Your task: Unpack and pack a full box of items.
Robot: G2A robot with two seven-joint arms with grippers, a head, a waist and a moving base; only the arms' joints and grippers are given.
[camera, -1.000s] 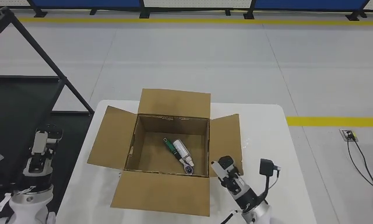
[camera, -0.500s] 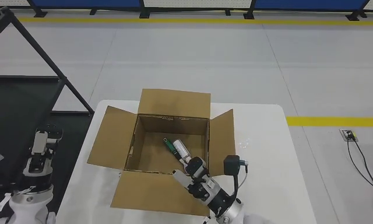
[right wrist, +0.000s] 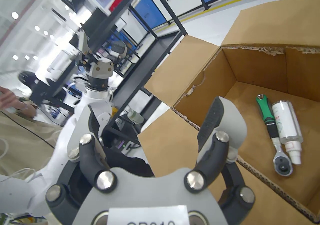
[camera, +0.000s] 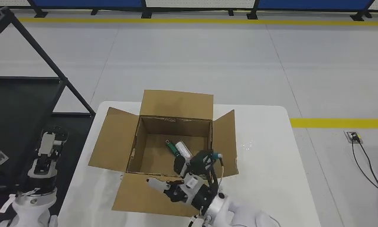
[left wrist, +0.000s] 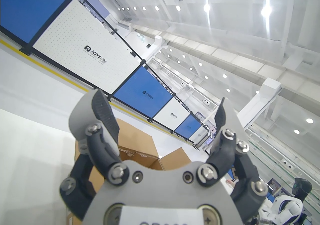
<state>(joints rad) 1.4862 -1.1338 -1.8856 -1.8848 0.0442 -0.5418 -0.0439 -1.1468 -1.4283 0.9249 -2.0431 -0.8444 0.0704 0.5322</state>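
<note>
Cardboard near flap of the open box beneath the right jaws, spread wide and gripping nothing; left jaws likewise spread and empty, raised off the left edge of the worktop. Further in, on the box floor: one green-handled ratchet, one white bottle, side by side. Unpacking judged hardly begun, both items yet to come out, repacking after.

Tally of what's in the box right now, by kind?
ratchet wrench: 1
white bottle: 1
Total: 2, lying side by side on the floor of the cardboard box.
</note>
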